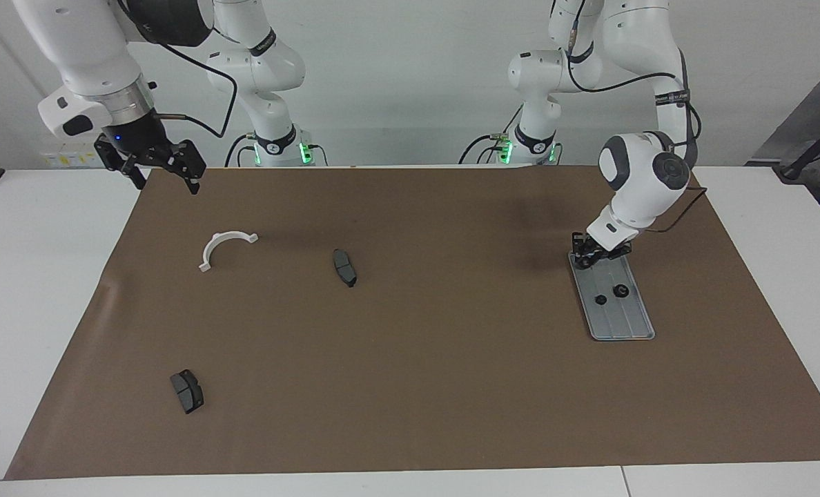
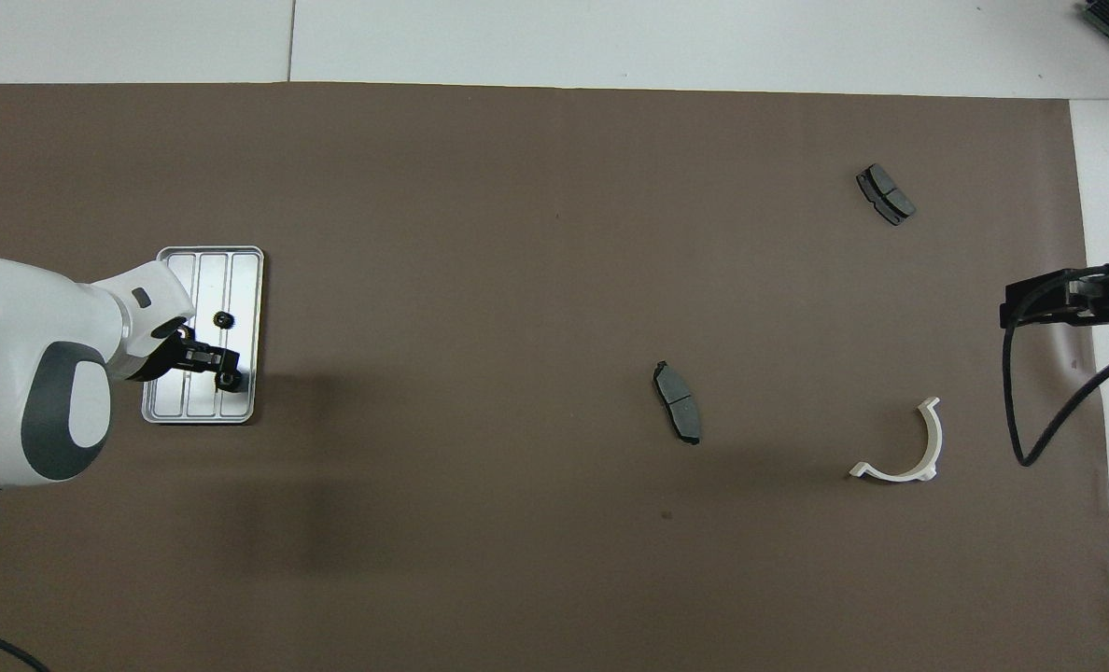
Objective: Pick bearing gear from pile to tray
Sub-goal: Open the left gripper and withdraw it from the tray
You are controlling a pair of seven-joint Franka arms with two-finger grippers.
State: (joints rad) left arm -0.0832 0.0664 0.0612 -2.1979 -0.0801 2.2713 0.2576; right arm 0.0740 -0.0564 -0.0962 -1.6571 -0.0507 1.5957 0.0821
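Seen from across a white tabletop (image 1: 51,290) covered almost edge to edge by a brown mat (image 1: 451,386), with two white robot arms rising along the robots' edge

Toward the left arm's end of the mat, about midway between its two long edges: a silver-grey tray (image 1: 624,324), flat, grooved lengthwise, lying slightly askew to the mat's edges. On the tray, near its middle: two small black gears (image 1: 600,299), side by side and just apart

Low over the tray's end nearer the robots: the left gripper (image 1: 584,255), reaching almost straight down from a bent arm. Its fingers stand about half spread, still opening; cannot tell whether anything sits between them, nor whether they touch the tray

Toward the right arm's end of the mat, what is left of the pile, scattered and well apart: a white half-ring (image 1: 225,247) lying flat nearer the robots' edge; a dark grey pad (image 1: 344,267) toward the mat's middle; a second dark grey pad (image 1: 187,391) close to the mat's corner farthest from the robots

Raised over the mat's corner nearest the right arm's base: the right gripper (image 1: 165,181), waiting, fingers spread wide, pinching nothing
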